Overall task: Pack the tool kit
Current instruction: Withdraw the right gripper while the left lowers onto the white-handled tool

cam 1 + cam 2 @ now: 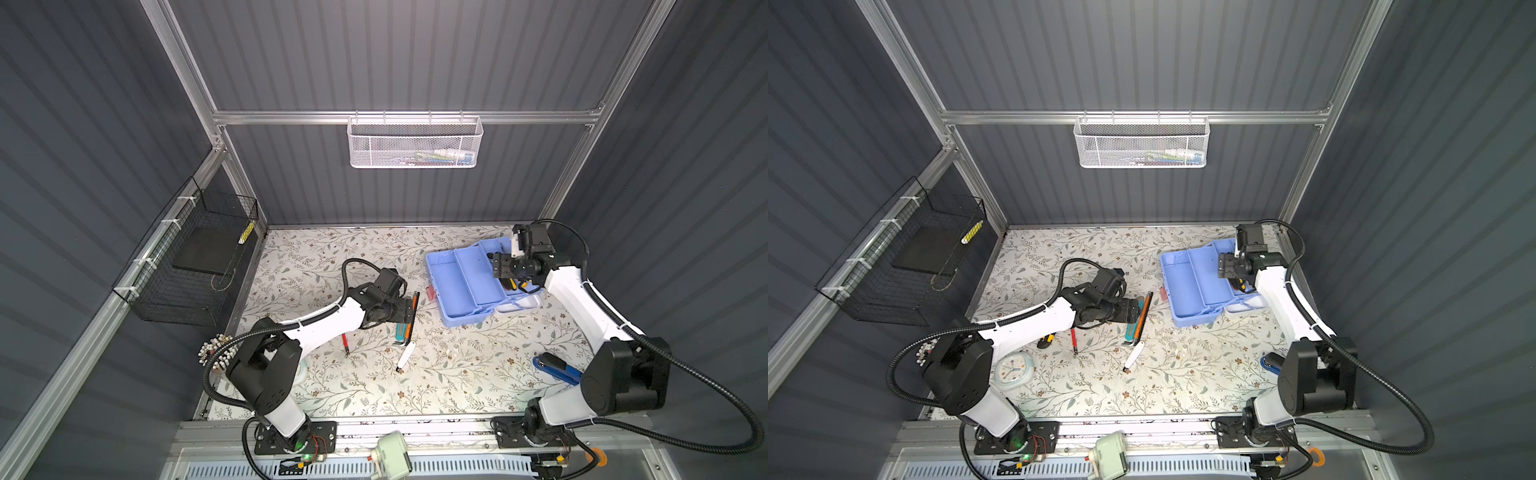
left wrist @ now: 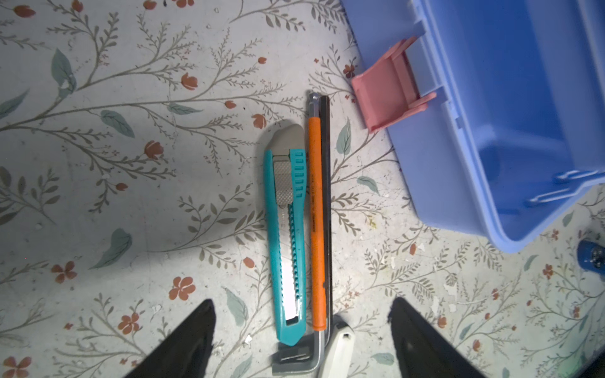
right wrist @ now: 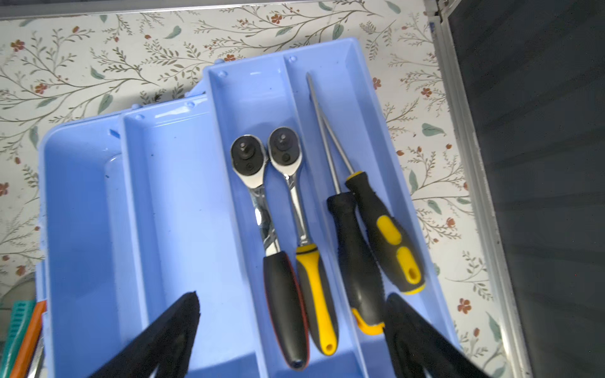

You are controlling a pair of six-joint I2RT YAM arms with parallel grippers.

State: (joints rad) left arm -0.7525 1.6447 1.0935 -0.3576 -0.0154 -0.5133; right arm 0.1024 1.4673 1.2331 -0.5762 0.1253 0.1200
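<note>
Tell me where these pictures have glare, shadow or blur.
Right wrist view: glare on the chrome ratchets, the right gripper's black fingers blurred. Left wrist view: shadow over the floral table cover, bright patch beside the teal plastic utility knife. Both top views: soft, evenly lit.

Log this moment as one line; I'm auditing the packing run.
left gripper: open, facing teal utility knife and orange hex key on table | right gripper: open over tray | tray: two ratchets, two screwdrivers
</note>
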